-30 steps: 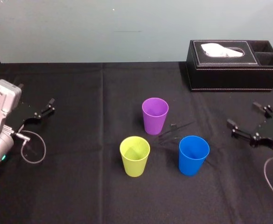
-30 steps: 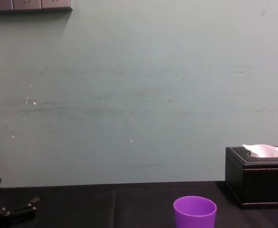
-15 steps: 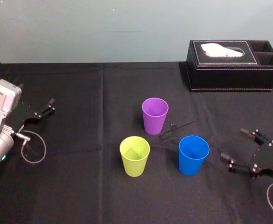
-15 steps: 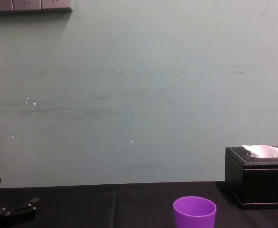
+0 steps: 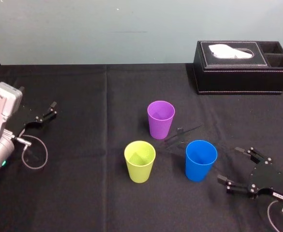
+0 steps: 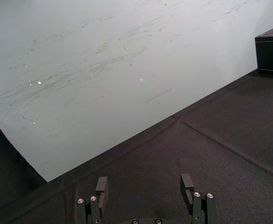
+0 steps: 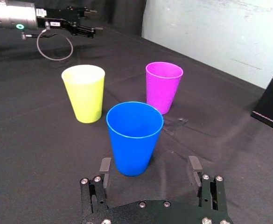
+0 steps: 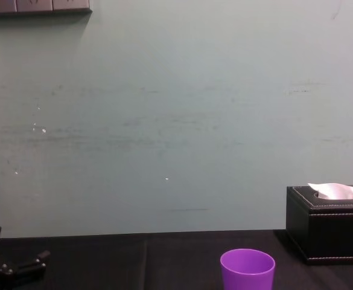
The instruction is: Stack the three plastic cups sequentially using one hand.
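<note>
Black tablecloth point(image 5: 83, 193) holds purple cup point(image 5: 160, 119) far, yellow-green cup point(image 5: 140, 161) near left, blue cup point(image 5: 201, 160) near right; my right gripper point(image 5: 230, 165) gapes wide just right of it, left gripper point(image 5: 42, 115) parted at far left.

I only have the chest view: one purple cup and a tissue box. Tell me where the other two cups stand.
Observer: The yellow-green cup and the blue cup stand nearer the robot than the purple cup, yellow-green left, blue right.
Operator: Report the right gripper.
Observer: The right gripper is open, just right of the blue cup, facing it without touching.
Operator: Now the left.
Observer: The left gripper is open, parked far left.
</note>
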Controlling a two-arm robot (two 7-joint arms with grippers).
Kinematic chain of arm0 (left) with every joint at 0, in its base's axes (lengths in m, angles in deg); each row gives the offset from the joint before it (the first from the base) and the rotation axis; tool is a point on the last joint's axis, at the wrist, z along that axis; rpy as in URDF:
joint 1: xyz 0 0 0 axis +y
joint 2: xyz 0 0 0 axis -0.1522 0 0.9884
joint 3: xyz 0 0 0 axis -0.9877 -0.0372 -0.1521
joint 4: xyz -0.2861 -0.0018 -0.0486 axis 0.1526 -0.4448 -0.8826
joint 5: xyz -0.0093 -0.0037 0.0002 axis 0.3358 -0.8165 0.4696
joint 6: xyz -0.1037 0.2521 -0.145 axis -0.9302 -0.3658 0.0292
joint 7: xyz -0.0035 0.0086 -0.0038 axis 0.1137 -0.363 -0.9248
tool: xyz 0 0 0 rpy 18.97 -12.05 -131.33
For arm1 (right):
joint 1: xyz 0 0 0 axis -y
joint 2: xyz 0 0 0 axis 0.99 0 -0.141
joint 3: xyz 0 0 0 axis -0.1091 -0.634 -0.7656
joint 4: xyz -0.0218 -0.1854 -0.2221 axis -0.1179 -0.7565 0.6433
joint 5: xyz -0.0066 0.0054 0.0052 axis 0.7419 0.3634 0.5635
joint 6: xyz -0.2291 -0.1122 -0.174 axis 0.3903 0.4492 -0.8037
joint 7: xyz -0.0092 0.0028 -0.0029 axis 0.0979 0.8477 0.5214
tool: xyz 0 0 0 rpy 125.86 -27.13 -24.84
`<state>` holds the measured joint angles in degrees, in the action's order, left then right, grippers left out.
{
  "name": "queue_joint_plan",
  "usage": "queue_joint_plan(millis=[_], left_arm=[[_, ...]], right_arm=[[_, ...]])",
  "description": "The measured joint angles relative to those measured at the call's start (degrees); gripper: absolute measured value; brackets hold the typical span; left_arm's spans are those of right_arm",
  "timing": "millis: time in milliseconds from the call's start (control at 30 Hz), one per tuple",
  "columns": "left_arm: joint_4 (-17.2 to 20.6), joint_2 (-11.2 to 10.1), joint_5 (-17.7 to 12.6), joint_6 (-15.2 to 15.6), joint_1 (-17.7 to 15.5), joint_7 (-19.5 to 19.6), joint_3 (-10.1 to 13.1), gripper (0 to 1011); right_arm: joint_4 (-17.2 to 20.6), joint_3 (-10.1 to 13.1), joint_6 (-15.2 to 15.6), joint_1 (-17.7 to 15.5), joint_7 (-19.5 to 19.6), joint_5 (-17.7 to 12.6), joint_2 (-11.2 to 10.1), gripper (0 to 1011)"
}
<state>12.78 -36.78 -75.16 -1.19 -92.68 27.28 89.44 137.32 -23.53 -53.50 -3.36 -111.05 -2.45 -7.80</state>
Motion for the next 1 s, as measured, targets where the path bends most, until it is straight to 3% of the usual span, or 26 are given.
queue_joint_plan(millis=[500, 1000], left_arm=[[0.0, 0.0, 0.0, 0.0, 0.0, 0.0, 0.0, 1011], [0.0, 0.0, 0.0, 0.0, 0.0, 0.0, 0.0, 1011]], right_arm=[[-0.84, -1.07, 1.58, 1.79, -1.5, 2.51, 2.76, 1003], [-3.87, -3.76, 3.16, 6.01, -2.38, 3.97, 5.71, 1003]])
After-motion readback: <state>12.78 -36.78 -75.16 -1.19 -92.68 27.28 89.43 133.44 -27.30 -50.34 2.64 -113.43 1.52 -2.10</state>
